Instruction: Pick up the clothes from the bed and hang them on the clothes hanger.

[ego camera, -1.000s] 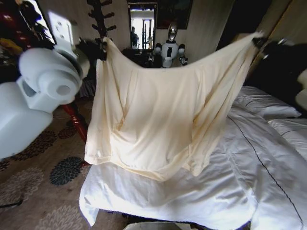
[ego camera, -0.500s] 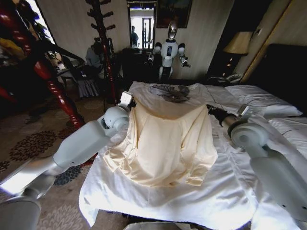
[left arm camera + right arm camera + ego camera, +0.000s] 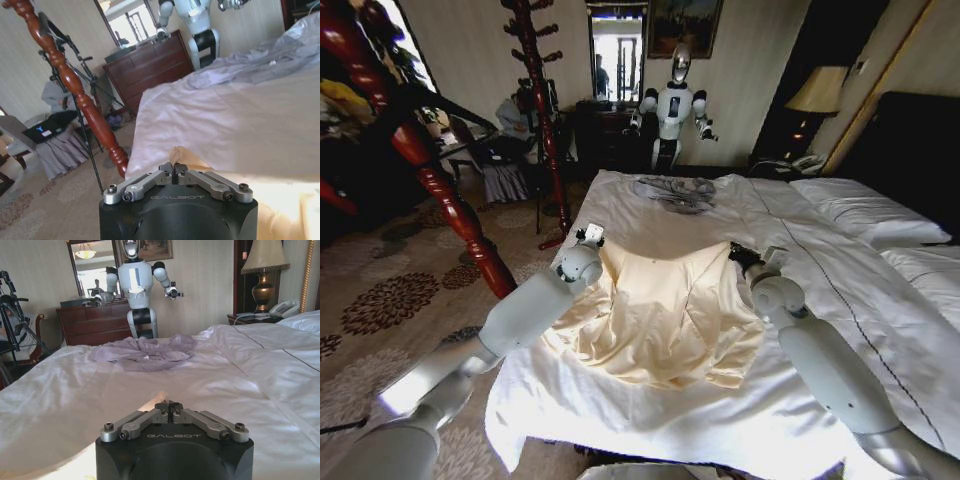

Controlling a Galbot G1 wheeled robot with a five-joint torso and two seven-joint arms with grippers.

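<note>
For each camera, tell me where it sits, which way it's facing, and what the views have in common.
Head: high on the robot, looking down at the bed; both arms reach to the shirt.
Left wrist: behind the left gripper, jaws shut on the shirt, facing the bed's far end, red post and dresser.
Right wrist: behind the right gripper, jaws shut, facing across the bed.
Shared: all show the grey garment and a second robot.
</note>
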